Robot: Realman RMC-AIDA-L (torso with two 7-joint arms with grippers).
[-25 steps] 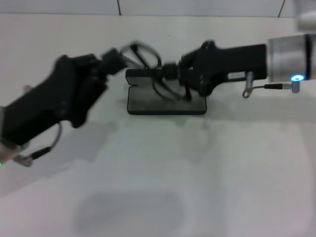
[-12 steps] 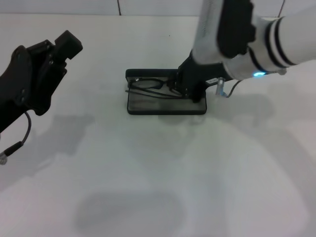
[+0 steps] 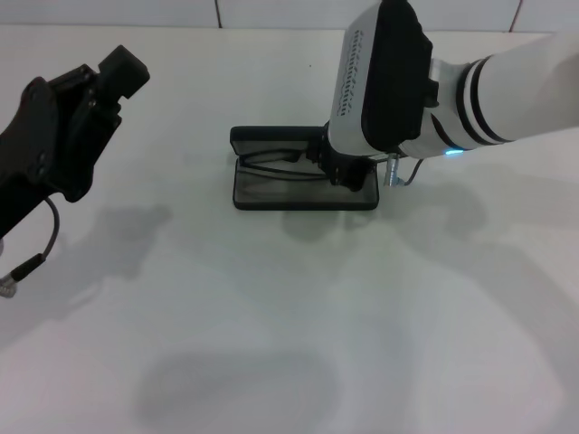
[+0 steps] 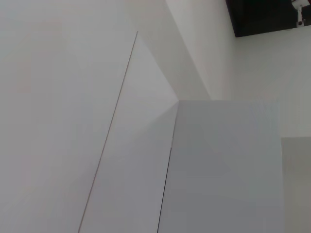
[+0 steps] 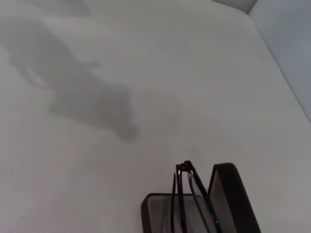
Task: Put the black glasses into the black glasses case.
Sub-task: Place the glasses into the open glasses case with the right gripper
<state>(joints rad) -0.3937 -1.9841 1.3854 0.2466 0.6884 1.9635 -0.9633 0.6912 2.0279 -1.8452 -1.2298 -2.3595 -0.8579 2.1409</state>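
The black glasses case (image 3: 303,197) lies open in the middle of the white table, its lid (image 3: 271,137) standing up along the far side. The black glasses (image 3: 271,164) rest folded in the case's left half, slightly tilted toward the lid. My right gripper (image 3: 336,168) is down in the case's right half, shut on the right end of the glasses. In the right wrist view the glasses (image 5: 187,199) stand out over the grey tray (image 5: 155,213) beside the lid (image 5: 233,199). My left gripper (image 3: 113,77) hangs raised at the far left, well clear of the case.
White table (image 3: 271,316) all around the case. A wall with a seam line runs along the far edge (image 3: 217,14). The left wrist view shows mostly white wall panels (image 4: 218,165).
A second ago both grippers met at the glasses above the case. The left arm then drew back to the far left. The right gripper has since sunk lower, bringing the glasses down into the tray.
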